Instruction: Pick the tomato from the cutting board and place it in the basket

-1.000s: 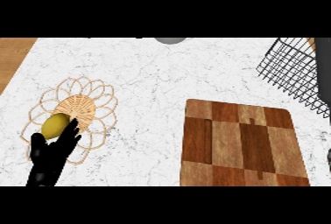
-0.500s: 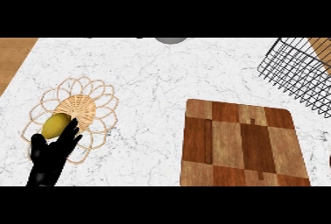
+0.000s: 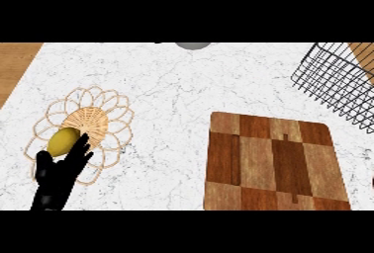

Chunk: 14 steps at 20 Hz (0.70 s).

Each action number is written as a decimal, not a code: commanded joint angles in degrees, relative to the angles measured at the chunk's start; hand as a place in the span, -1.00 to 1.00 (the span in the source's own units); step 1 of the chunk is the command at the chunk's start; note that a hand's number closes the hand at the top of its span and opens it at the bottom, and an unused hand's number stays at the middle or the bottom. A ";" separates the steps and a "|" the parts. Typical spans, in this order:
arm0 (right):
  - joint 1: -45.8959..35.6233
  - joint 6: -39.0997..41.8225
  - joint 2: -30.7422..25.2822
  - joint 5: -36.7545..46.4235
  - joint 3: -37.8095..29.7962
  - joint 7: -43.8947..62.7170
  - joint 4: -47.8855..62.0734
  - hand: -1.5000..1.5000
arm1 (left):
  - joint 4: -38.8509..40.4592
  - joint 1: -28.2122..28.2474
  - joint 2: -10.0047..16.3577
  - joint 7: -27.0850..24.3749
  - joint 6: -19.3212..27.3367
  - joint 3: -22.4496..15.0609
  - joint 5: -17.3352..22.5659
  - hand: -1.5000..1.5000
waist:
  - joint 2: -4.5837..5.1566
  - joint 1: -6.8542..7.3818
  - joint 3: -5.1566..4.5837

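Plainly, the thing at hand is a yellow oval fruit (image 3: 62, 141) rather than a red round one, and it lies on a woven mat (image 3: 110, 111) at the view's 9 o'clock side, not on the cutting board (image 3: 270, 163). Its long axis runs from about 7 o'clock to 1 o'clock, the upper tip aimed at the mat's dense woven centre and the lower tip toward the mat's looped outer rim.

A black wire basket (image 3: 336, 81) sits at 2 o'clock, cut off by the view's right edge and well apart from the fruit. The white marble counter (image 3: 168, 89) shows through its mesh. The cutting board, a block of light and dark wooden strips, lies flat at 4 o'clock with its top bare.

Coming in from 7 o'clock, the left hand (image 3: 62, 170) meets the fruit from below. Its fingers (image 3: 82, 144) are straight and spread, pointing to 1 o'clock and lying along the fruit's 4 o'clock flank without wrapping it. The thumb (image 3: 44, 159) stands just under the fruit's lower tip, at its 7 o'clock. The fruit thus sits in the fork between thumb and fingers, resting on the mat.

A grey round object (image 3: 192, 45) shows partly at 12 o'clock, and a brown wooden strip (image 3: 15, 64) borders the counter at 10 o'clock.
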 commanded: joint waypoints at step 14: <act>9.37 1.98 -7.58 1.13 2.16 -6.15 7.84 -1.00 | 2.64 0.40 -2.75 3.23 0.80 -1.20 -1.81 0.00 | 0.24 -0.96 -0.84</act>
